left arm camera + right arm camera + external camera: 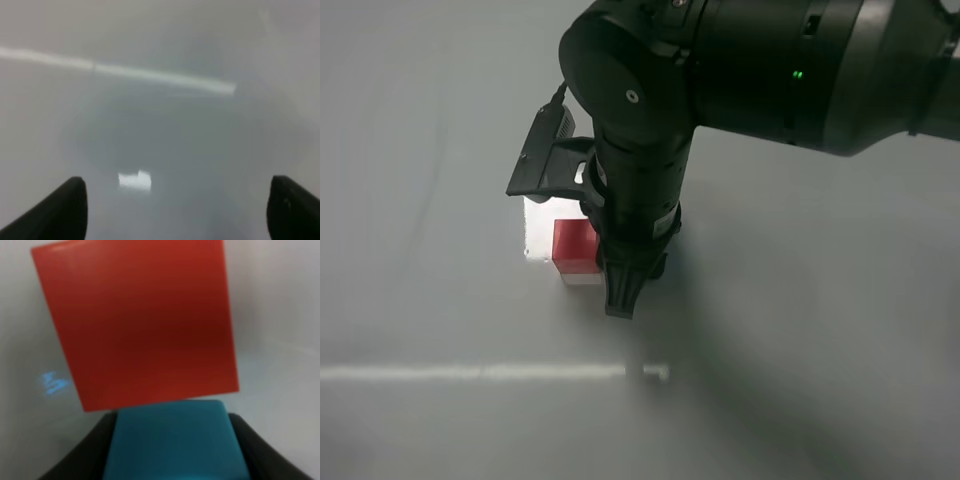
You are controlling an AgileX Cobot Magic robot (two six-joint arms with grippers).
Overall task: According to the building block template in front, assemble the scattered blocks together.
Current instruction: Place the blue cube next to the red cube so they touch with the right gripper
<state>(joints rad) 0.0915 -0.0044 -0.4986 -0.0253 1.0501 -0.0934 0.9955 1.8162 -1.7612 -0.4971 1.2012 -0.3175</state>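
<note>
In the right wrist view my right gripper [175,462] is shut on the teal cube [172,440], with a dark finger [92,455] on each side of it. The teal cube's face rests against the red cube [140,325], which stands on the grey table. In the exterior high view the red cube [575,246] shows just left of my right gripper [623,298], which points down at a slant; the teal cube is hidden under it there. My left gripper [177,186] is open and empty over bare table. The two-colour template bar is not in view.
The right arm's thick black body [770,60] reaches in from the upper right and covers the table behind the cubes. A bright patch of light [535,228] lies beside the red cube. A pale reflected stripe [490,372] crosses the grey table [820,350] nearer the front.
</note>
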